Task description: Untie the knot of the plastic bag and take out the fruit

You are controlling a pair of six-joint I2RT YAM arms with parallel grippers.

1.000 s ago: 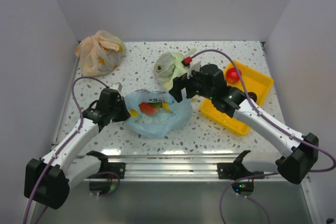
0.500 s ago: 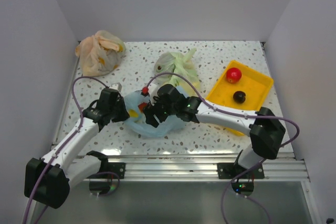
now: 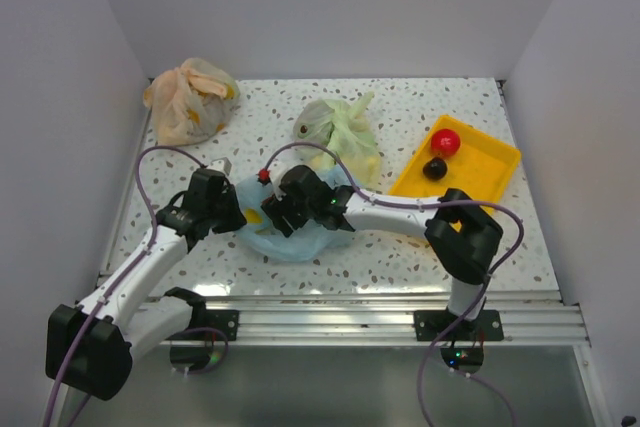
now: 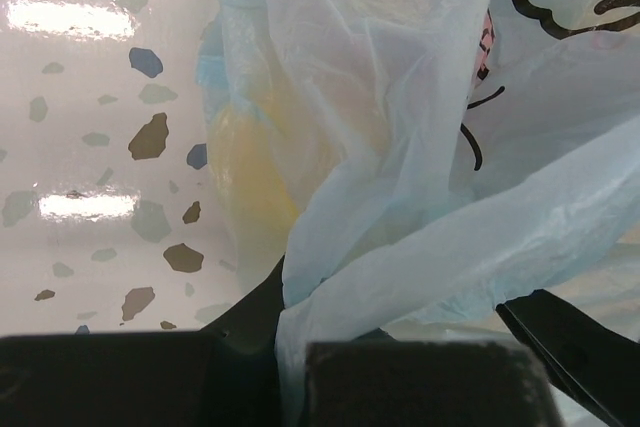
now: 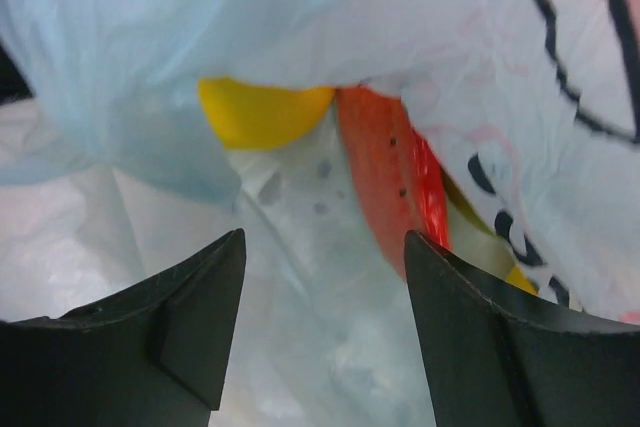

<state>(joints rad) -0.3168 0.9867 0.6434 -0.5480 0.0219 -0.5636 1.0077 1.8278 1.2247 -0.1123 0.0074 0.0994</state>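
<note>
The untying looks done: no knot shows on the blue bag [image 3: 300, 244], and its mouth gapes open on the table [image 3: 260, 117]. Emptying is partly done, as I judge it. An apple [image 3: 446, 142] and a dark fruit [image 3: 434, 168] lie in the yellow tray [image 3: 485, 159], well to the right of the blue bag.

At least two pieces remain inside the blue bag: a watermelon slice [image 5: 385, 182] and a yellow fruit [image 5: 262, 112], both seen through the mouth. Whether more lie under the plastic cannot be told.

The left tool [image 3: 228, 212] is at the blue bag's left edge, clamped on a fold of its film, which seems to hold the mouth open. The right tool [image 5: 322, 247] reaches into the mouth from the blue bag's right, jaws apart, gripping nothing, the slice just beyond them.

What is left: close on the slice, carry it out, then fetch the rest.
</note>
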